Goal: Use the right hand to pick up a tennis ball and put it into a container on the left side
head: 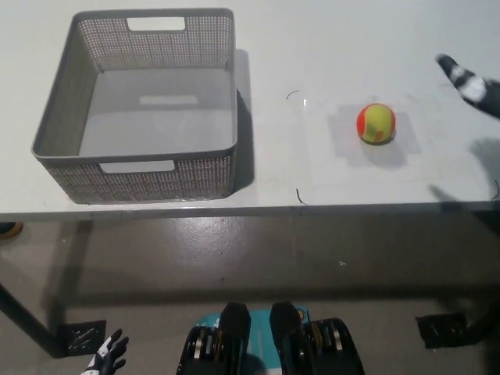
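A yellow and orange felt tennis ball [376,123] sits alone on the white tabletop [328,47], at about three o'clock from the table's middle, resting on a faint rectangular patch marked by thin dark corner ticks. Well apart from it, at nine o'clock, stands the grey perforated plastic basket [56,116], a square bin with cut-out handle slots in its near and far walls; nothing lies inside it.

The robot's black right hand [467,81] enters at the picture's right edge, at roughly two o'clock from the ball, raised over the tabletop and clear of the ball. Only a blurred tip with a pale band shows, so whether its fingers are spread or curled cannot be told. It holds nothing that can be seen. A soft shadow falls on the table near the front edge at four o'clock from the ball.

The white left hand [105,362] shows low at seven o'clock, below the table's front edge and above the grey concrete floor [258,250]. Its fingers are spread apart and it grasps nothing.
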You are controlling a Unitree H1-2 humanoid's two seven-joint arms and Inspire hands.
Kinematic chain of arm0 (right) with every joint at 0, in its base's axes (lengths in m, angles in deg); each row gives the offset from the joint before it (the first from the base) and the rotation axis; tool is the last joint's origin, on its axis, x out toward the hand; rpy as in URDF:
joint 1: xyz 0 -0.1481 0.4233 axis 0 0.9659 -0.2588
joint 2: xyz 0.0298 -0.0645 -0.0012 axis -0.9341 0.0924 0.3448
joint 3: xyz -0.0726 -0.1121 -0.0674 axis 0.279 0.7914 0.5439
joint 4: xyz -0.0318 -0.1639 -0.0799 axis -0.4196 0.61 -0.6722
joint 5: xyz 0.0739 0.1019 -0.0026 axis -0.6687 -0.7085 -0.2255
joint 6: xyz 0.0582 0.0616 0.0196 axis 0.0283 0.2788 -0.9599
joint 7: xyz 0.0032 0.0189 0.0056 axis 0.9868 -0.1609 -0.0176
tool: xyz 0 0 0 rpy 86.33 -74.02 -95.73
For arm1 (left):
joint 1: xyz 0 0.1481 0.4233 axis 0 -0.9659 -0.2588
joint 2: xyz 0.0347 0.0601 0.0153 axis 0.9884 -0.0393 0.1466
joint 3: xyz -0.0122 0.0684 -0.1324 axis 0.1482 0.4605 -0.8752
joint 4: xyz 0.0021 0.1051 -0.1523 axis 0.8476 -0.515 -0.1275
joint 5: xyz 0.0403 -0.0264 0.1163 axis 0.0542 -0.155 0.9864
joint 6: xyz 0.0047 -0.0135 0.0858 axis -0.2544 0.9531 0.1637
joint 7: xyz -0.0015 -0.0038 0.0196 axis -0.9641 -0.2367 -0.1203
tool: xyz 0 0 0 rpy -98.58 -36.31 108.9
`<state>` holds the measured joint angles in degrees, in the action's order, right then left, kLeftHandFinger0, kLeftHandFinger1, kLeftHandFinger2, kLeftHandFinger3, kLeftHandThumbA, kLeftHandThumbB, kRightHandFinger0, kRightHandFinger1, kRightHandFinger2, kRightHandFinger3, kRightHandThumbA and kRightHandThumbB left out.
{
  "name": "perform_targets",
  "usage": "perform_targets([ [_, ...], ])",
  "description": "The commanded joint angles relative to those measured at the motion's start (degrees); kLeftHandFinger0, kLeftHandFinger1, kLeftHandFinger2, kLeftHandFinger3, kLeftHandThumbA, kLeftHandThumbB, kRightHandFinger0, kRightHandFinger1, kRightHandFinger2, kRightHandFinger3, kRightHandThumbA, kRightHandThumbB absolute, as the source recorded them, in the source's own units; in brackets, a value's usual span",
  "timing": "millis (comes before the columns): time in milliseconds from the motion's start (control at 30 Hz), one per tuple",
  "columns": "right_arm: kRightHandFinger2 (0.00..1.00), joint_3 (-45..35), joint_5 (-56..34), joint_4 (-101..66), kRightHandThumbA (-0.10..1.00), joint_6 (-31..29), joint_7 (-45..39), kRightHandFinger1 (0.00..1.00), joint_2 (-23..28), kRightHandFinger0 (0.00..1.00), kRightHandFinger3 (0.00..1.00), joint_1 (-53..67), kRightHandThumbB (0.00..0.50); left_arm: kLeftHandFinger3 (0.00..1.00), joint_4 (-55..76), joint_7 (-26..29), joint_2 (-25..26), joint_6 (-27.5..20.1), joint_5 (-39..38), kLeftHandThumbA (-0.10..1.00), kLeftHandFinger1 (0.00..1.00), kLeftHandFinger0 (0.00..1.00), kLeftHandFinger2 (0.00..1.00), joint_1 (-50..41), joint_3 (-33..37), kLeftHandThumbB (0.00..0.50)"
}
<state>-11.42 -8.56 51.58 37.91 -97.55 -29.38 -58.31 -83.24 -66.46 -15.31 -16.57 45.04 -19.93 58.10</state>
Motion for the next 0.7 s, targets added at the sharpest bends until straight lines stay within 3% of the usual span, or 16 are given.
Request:
perform_targets([
  [0, 1.00, 6.21, 6.49, 8.43, 0.83, 9.21, -9.04, 1.00, 2.89, 1.00, 1.00, -12.32, 0.483, 1.00, 2.59, -0.58, 0.74, -2.64, -0.52, 1.00, 1.00, 1.00, 1.00, -1.13, -0.55, 0.378],
  [300, 1.00, 13.49, 5.62, 27.46, 0.88, 10.72, -10.72, 1.00, 0.07, 1.00, 1.00, -24.85, 0.500, 1.00, 2.29, -0.33, 0.73, -2.64, 0.09, 1.00, 1.00, 1.00, 1.00, -1.27, -0.69, 0.370],
  [667, 1.00, 19.08, 6.16, 47.64, 0.92, 8.79, -8.99, 1.00, -4.03, 1.00, 1.00, -31.32, 0.500, 1.00, 2.37, -0.49, 0.82, -2.64, -0.27, 1.00, 1.00, 1.00, 1.00, -1.63, -0.98, 0.358],
])
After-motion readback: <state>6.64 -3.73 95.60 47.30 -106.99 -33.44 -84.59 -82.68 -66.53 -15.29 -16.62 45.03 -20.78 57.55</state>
